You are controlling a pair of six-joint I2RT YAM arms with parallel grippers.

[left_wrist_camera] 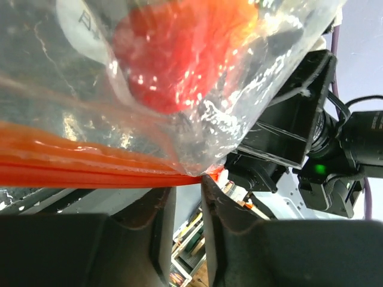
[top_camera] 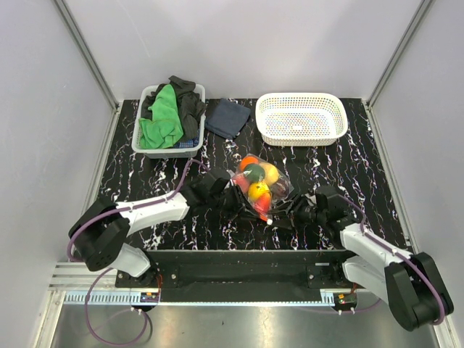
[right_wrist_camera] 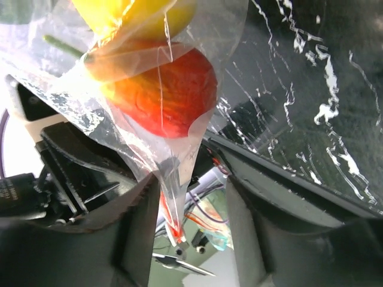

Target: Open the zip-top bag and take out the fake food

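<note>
The zip-top bag (top_camera: 280, 190) lies in the middle of the table, holding the fake food (top_camera: 255, 175): orange, green, yellow and red pieces. Its red-orange zip strip (top_camera: 265, 214) faces the near edge. My left gripper (top_camera: 243, 203) is at the bag's near left. In the left wrist view (left_wrist_camera: 187, 185) its jaws stand a narrow gap apart, with the zip strip (left_wrist_camera: 90, 161) lying across the fingertips and a red fruit (left_wrist_camera: 173, 60) above. My right gripper (top_camera: 285, 215) is at the near right. In the right wrist view (right_wrist_camera: 194, 179) it is open, with a bag corner (right_wrist_camera: 173, 179) hanging between the fingers below an orange-red fruit (right_wrist_camera: 167, 95).
A white perforated basket (top_camera: 301, 117) stands at the back right. A grey bin (top_camera: 169, 119) of green and dark cloths stands at the back left, with a dark blue cloth (top_camera: 227, 117) beside it. The table (top_camera: 348, 174) is black marbled and walled on three sides.
</note>
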